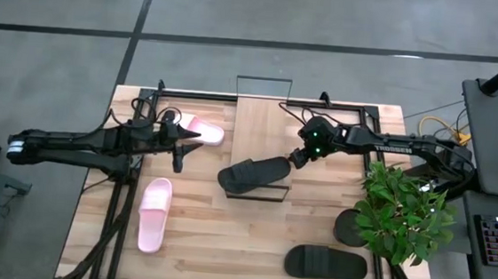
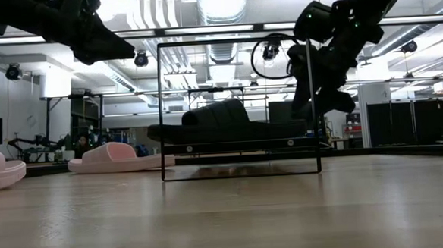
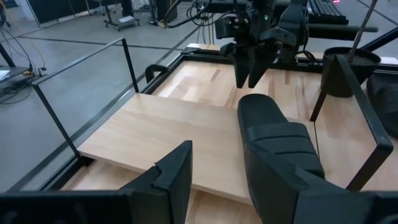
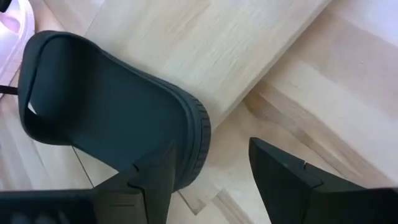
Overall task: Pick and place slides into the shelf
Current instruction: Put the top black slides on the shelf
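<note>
A black slide [image 1: 253, 174] [image 2: 221, 122] [image 3: 273, 134] [image 4: 106, 106] lies sole-down and aslant on the shelf's light-wood panel [image 1: 263, 127] [image 3: 168, 130], one end poking past the panel's left edge. My right gripper [image 1: 299, 159] [image 3: 250, 74] [image 4: 211, 180] is open, fingers pointing down just above the slide's right end, touching nothing that I can see. My left gripper [image 1: 181, 148] [image 3: 242, 193] is open, hovering left of the shelf beside a pink slide [image 1: 207, 133] [image 2: 117, 156]. A second pink slide [image 1: 154, 212] and a second black slide [image 1: 326, 263] lie flat on the table.
A leafy potted plant [image 1: 403, 214] stands at the table's right side, close under my right arm. The shelf's thin black wire frame [image 2: 234, 38] rises around the panel. Bare tabletop shows between the shelf and the near edge.
</note>
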Robot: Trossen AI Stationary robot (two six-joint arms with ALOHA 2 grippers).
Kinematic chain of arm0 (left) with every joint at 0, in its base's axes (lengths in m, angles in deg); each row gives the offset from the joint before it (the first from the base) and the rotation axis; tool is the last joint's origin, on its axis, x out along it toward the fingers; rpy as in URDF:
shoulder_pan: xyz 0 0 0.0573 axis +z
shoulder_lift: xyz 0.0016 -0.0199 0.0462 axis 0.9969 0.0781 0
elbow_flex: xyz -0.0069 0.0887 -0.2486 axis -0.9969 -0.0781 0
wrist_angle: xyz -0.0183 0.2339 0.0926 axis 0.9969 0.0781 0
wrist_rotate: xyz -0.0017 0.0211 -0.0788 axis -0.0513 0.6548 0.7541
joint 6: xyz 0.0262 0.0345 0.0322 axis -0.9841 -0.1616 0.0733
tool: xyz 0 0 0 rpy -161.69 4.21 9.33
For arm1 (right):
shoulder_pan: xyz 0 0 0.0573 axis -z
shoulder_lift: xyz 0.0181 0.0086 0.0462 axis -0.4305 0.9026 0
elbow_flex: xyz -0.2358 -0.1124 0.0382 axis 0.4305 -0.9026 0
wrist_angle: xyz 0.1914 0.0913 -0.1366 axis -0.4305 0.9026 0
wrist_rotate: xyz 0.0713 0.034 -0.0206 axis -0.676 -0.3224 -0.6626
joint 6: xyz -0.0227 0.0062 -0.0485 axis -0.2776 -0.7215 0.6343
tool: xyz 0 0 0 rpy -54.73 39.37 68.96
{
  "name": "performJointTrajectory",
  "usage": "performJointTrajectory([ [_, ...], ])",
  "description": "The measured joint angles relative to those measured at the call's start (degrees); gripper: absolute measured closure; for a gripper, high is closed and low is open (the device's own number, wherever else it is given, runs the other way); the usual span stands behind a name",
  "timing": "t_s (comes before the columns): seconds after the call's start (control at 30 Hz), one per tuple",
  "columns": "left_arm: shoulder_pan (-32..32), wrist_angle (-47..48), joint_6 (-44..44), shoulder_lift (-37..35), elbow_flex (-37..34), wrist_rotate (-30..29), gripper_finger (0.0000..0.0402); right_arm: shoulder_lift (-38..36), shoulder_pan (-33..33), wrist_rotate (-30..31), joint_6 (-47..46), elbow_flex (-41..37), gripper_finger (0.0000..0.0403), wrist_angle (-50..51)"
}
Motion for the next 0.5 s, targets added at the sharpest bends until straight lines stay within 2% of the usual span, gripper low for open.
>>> performJointTrajectory([
  [0.17,0.0,0.1,0.0,0.3,0.0,0.0,0.0272,0.1,0.0,-0.6,-1.1,-2.5,0.0209,-3.1],
  [0.33,0.0,0.1,-0.1,0.6,0.0,0.0,0.0272,0.1,0.0,-3.3,-4.0,-6.0,0.0209,-11.1],
  [0.5,0.0,0.0,-0.1,0.8,0.0,0.0,0.0272,0.2,0.0,-3.4,-3.7,-6.5,0.0209,-11.8],
])
